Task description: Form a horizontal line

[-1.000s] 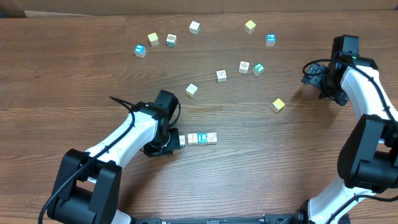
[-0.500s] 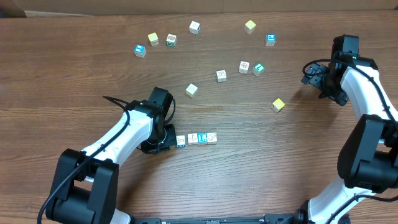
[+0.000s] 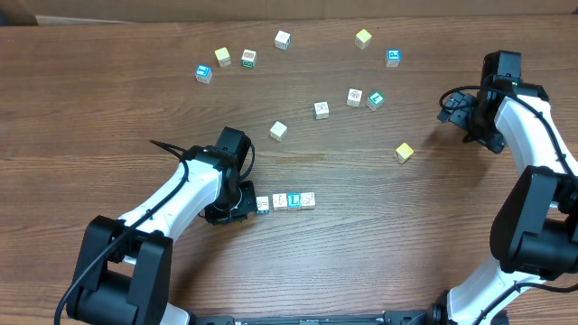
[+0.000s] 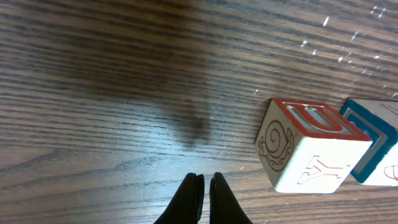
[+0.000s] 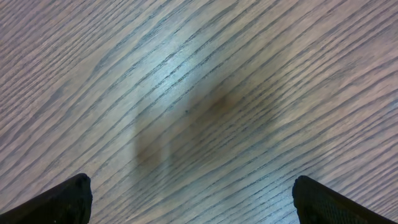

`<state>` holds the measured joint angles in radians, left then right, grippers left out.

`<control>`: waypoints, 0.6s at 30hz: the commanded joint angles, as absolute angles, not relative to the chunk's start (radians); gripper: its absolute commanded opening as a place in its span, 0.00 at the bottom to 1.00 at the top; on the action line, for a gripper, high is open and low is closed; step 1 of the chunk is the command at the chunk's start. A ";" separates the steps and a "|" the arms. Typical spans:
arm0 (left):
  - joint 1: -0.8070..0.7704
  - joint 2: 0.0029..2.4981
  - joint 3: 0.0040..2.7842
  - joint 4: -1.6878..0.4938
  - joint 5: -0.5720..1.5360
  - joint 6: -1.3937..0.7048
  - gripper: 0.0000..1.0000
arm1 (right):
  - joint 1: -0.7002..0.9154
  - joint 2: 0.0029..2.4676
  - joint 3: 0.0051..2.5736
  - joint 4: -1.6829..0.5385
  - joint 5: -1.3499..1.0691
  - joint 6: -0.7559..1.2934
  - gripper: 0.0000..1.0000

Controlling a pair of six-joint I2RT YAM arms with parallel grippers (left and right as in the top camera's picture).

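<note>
Four-cube horizontal line (image 3: 286, 201) just beside closed left end effector (image 4: 205, 182), not touching.

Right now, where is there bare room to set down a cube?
Bare wood: right of the horizontal line, below the yellow cube, toward the right arm; also the left side of the table, beyond the left arm. Crowded: scattered cubes along the far edge.

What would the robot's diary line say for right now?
left tool: shut, empty, at line's end | right tool: open, empty | horizontal line: four cubes
</note>
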<state>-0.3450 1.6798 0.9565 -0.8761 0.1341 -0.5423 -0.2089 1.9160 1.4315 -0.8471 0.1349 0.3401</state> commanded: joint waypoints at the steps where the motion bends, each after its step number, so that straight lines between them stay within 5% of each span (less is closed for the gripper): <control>1: -0.340 1.682 0.979 -0.876 0.153 -0.523 0.04 | -0.209 1.895 1.452 -0.842 0.138 0.339 1.00; 18: -0.340 1.682 0.979 -0.798 0.177 -0.523 0.04 | -0.209 1.895 1.452 -0.842 0.138 0.339 1.00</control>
